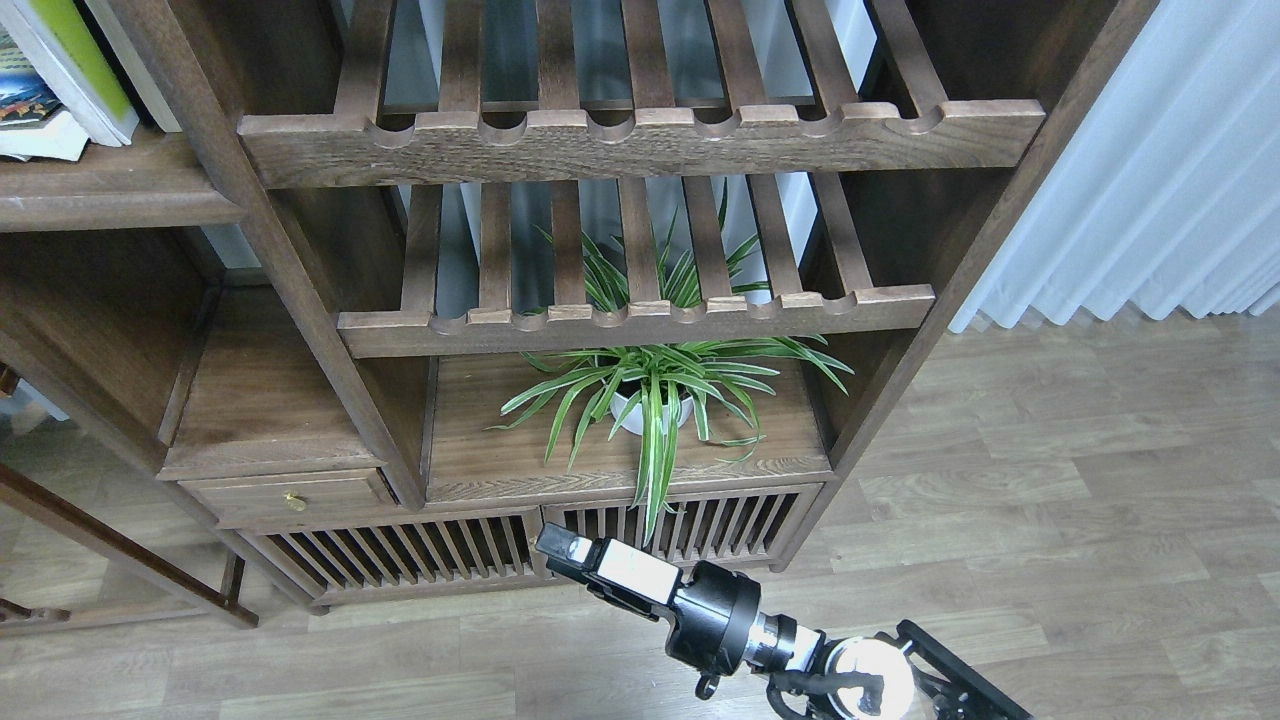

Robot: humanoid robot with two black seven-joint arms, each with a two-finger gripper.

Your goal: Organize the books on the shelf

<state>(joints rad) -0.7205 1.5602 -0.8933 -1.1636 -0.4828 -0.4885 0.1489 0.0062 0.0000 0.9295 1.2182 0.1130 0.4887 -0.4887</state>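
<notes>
Yellow-green and white book (75, 65) leans upright.

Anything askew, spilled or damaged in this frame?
No, the books at the top left stand upright on the shelf. The potted plant sits upright; nothing looks spilled or broken.
</notes>
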